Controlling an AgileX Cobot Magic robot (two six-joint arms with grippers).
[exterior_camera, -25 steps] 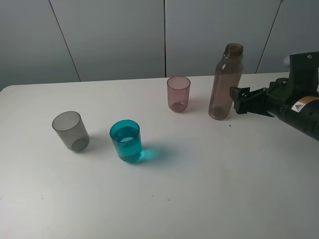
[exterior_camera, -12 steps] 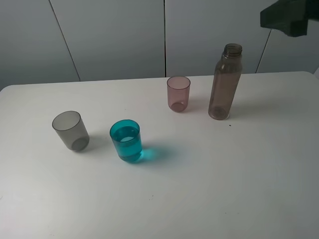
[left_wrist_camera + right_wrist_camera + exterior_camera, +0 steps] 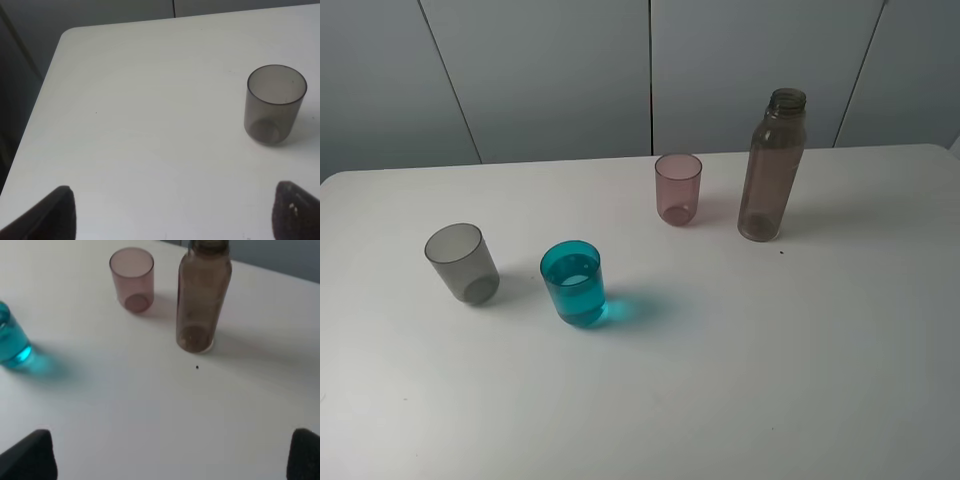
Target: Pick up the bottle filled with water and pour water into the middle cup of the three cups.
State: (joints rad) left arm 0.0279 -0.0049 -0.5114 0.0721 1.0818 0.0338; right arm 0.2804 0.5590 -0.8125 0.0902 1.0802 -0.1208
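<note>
The brownish-pink bottle (image 3: 772, 165) stands upright and uncapped at the back right of the white table, with nothing touching it. It looks nearly empty. The three cups stand in a loose row: grey (image 3: 463, 262), teal-blue middle cup (image 3: 574, 283) and pinkish-mauve (image 3: 678, 188). Water (image 3: 577, 290) fills about half of the teal cup. Neither arm shows in the exterior high view. My right gripper (image 3: 167, 457) is open and holds nothing, well back from the bottle (image 3: 202, 295). My left gripper (image 3: 177, 215) is open too, back from the grey cup (image 3: 275, 105).
The white table (image 3: 770, 380) ends at a rounded corner (image 3: 70, 35) near the grey cup. Grey wall panels (image 3: 550, 70) rise behind the back edge. A small dark speck (image 3: 197, 367) lies on the table in front of the bottle.
The right arm, which was beside the bottle a second ago, rose away and left the exterior high view. The bottle now stands alone. The cups have not moved.
</note>
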